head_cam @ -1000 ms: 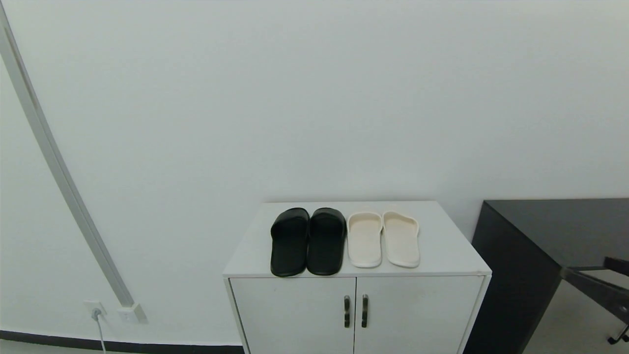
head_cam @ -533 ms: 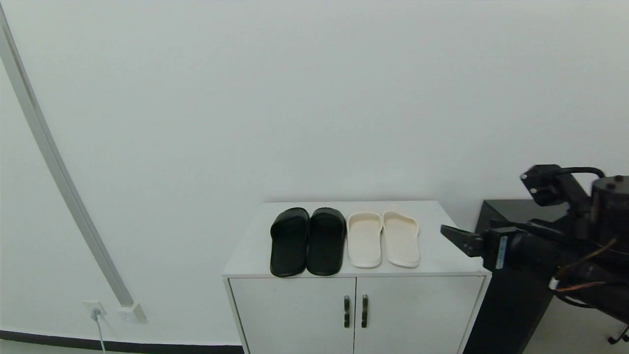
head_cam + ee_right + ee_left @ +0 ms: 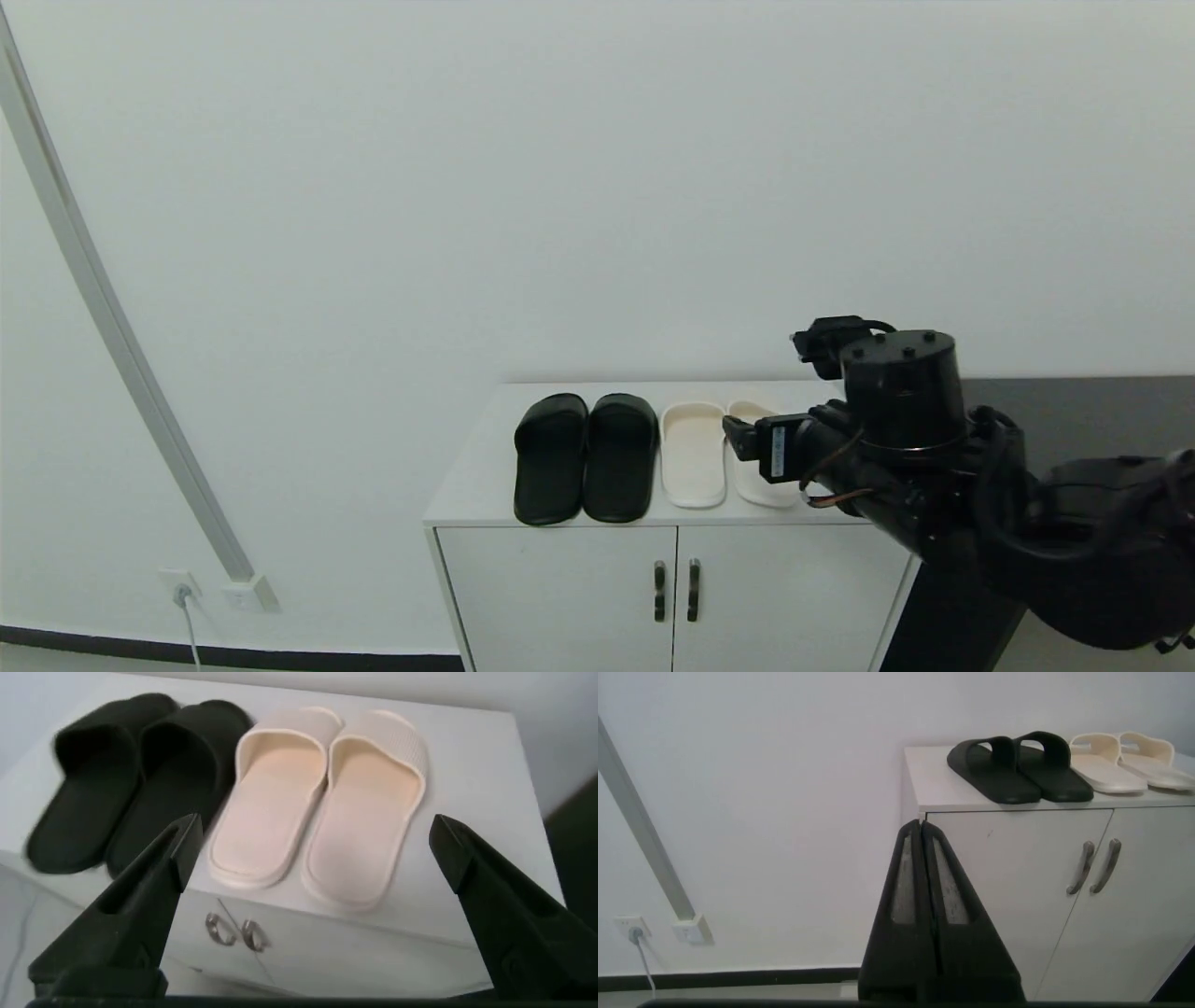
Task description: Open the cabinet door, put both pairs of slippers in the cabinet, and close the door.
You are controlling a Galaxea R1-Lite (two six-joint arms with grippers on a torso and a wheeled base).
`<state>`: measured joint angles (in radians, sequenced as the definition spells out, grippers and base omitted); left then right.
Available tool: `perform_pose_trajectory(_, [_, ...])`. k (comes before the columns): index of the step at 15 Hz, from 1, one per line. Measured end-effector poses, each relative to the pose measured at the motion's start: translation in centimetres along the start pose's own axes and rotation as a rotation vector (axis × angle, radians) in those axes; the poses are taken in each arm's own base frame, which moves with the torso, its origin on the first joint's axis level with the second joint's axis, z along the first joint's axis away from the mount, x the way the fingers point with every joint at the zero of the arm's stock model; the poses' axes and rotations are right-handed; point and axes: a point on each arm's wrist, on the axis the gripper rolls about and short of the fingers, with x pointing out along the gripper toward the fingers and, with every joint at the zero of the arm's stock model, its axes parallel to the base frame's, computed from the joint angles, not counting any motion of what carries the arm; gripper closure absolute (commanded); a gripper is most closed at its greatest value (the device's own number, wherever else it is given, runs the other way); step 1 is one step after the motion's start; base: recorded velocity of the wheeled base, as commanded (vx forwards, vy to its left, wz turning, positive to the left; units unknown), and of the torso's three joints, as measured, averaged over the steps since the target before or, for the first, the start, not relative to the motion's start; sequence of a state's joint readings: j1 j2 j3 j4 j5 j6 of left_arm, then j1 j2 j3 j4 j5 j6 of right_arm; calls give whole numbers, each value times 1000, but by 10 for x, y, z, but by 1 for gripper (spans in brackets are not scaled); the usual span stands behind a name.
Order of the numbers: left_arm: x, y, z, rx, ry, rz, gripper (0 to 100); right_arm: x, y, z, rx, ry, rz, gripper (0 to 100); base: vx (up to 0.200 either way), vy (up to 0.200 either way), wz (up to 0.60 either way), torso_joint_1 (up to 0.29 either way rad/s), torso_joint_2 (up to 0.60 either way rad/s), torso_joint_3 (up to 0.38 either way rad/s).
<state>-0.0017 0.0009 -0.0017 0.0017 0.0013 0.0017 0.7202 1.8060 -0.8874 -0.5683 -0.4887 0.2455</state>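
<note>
With my right jaws wide open and empty close to the cream slippers (image 3: 693,457), beside the black slippers (image 3: 585,457) atop the shut cabinet (image 3: 560,597), a low pass risked knocking them off; left jaws were closed, empty.

Plain colours throughout, no patterns. The black slippers (image 3: 583,457) are matte, and the cream slippers (image 3: 695,455) to their right are pale and even. The cabinet (image 3: 560,597) is white, with dark grey door handles (image 3: 674,590). The left gripper (image 3: 922,833) and right gripper (image 3: 318,831) are both black. Wall (image 3: 597,187) white; table (image 3: 1083,411) on the right dark grey.
</note>
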Motion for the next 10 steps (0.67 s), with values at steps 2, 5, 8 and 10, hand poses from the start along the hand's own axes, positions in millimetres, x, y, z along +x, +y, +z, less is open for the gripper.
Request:
perform_pose_trajectory(2, [0,0,0,0,0,0,100,24,11,-6,22,7,-32,0,0,0,0,0,0,0])
perform_pose_trajectory(5, [0,0,0,0,0,0,100,65,21,-16,33,18,-67,0,0,0,0,0,0,0])
perform_pose_trajectory(8, [0,0,0,-2,0,0,100,104,24,-24,43,17,-99,0,0,0,0,0,0,0])
perform_pose_trajectory(10, [0,0,0,-2,0,0,100,122,21,-32,45,25,-123,0,0,0,0,0,0,0])
